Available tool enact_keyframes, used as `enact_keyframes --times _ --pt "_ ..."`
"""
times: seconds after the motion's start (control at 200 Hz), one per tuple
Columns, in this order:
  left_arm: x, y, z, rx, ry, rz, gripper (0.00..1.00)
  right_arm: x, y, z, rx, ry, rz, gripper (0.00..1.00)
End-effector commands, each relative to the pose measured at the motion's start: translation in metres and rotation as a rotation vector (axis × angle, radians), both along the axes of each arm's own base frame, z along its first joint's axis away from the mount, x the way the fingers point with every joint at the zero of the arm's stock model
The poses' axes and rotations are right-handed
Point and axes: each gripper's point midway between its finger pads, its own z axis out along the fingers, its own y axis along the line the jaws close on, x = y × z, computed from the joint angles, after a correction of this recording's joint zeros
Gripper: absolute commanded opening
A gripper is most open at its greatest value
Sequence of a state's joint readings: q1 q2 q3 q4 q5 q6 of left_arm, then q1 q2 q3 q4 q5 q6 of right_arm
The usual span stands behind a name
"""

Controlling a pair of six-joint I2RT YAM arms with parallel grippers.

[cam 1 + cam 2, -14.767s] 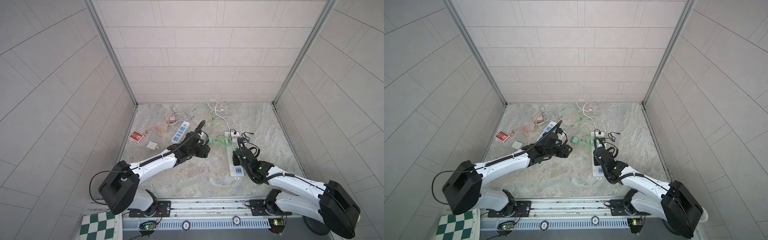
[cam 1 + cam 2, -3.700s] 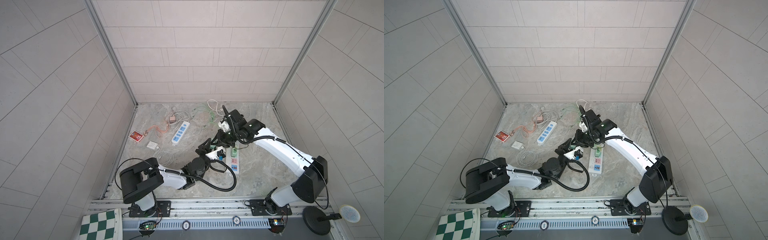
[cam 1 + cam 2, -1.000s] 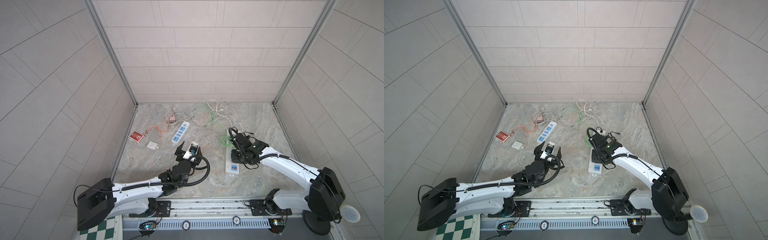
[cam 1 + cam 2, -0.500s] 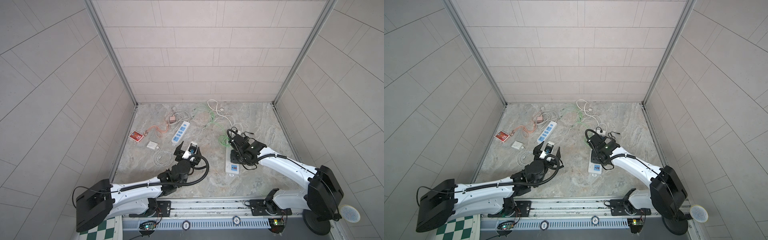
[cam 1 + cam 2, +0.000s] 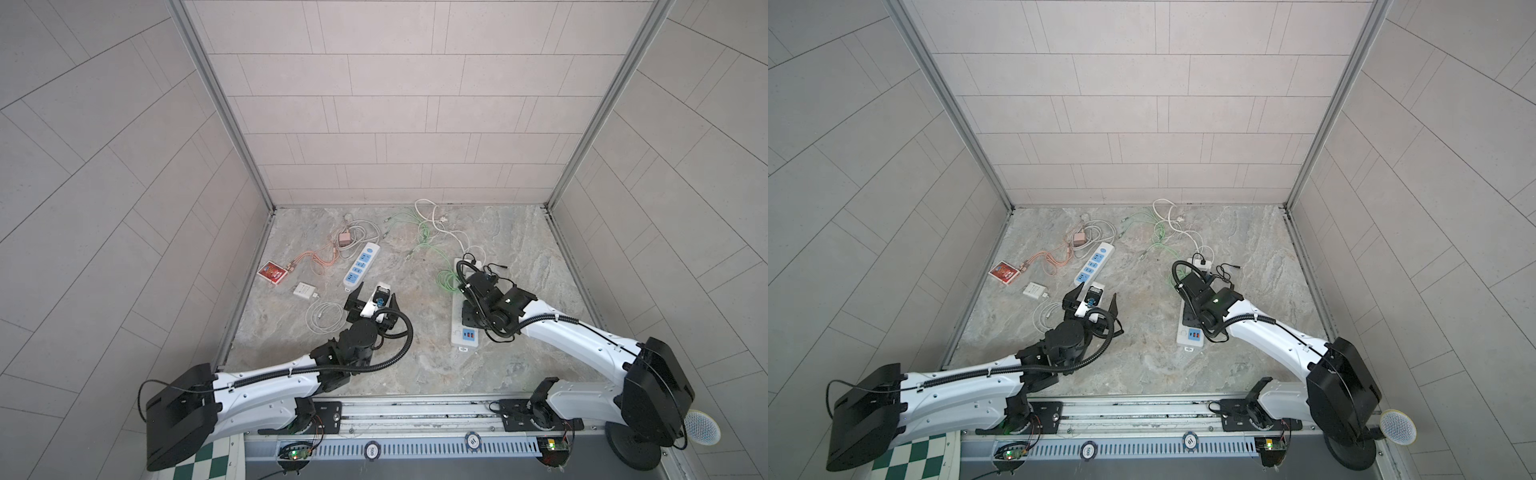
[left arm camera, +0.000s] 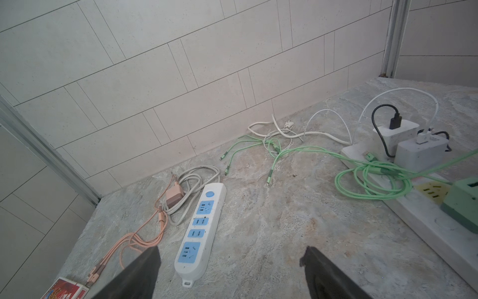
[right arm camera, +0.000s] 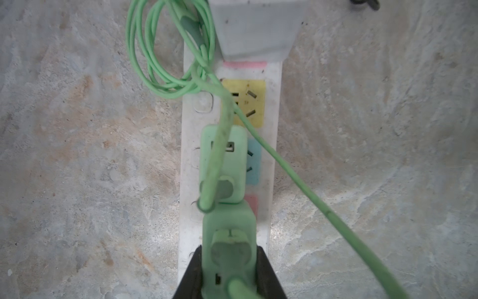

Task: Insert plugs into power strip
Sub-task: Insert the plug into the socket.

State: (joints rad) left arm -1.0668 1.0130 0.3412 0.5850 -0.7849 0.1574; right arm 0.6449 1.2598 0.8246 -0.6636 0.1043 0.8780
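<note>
White plugs [image 6: 398,137] and a green plug [image 7: 235,165] sat in the power strip [image 7: 188,220]; right claw [image 7: 229,271] clamped a second green plug [image 7: 229,222] there; left claw [image 6: 231,249] gaped empty; pink plug [image 6: 173,198] lay loose.

Floor [image 5: 436,365]: stone-look slab, matt, mottled, slightly rough. Walls [image 5: 395,124]: matt tile-pattern panels. Corner posts [image 5: 223,104]: brushed metal. Strip [image 7: 190,225]: white plastic, smooth, scuffed, dusty. Green plug [image 7: 229,222]: satin plastic. Green cable [image 7: 137,64]: smooth rubbery jacket. Card pack [image 5: 272,272]: glossy printed card. Arm shells [image 5: 582,340]: glossy white plastic. Conduit [image 5: 410,334]: black, ribbed.
</note>
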Motion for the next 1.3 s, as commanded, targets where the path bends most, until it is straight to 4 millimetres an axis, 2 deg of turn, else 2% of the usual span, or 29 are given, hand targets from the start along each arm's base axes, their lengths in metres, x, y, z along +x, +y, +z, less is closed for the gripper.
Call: enact_keyframes --times 0.0,0.445,0.881,1.146,1.296 --pt "0.001 0.001 -0.001 -0.021 0.001 0.0 0.92 0.013 -0.006 0.009 -0.003 -0.096 -0.039 0.0" --pt "0.0 0.004 0.0 -0.013 0.003 0.0 0.92 0.015 0.003 0.001 0.034 -0.089 -0.039 0.0" --pt "-0.001 0.005 0.004 -0.02 -0.001 -0.005 0.92 0.01 -0.002 -0.012 0.052 -0.075 -0.099 0.0" --pt "0.0 0.008 0.004 -0.019 -0.001 0.001 0.92 0.004 -0.01 -0.026 -0.04 -0.012 -0.104 0.0" --pt "0.0 0.01 0.01 -0.031 -0.01 0.006 0.92 0.005 -0.005 -0.035 -0.117 0.038 -0.078 0.0"
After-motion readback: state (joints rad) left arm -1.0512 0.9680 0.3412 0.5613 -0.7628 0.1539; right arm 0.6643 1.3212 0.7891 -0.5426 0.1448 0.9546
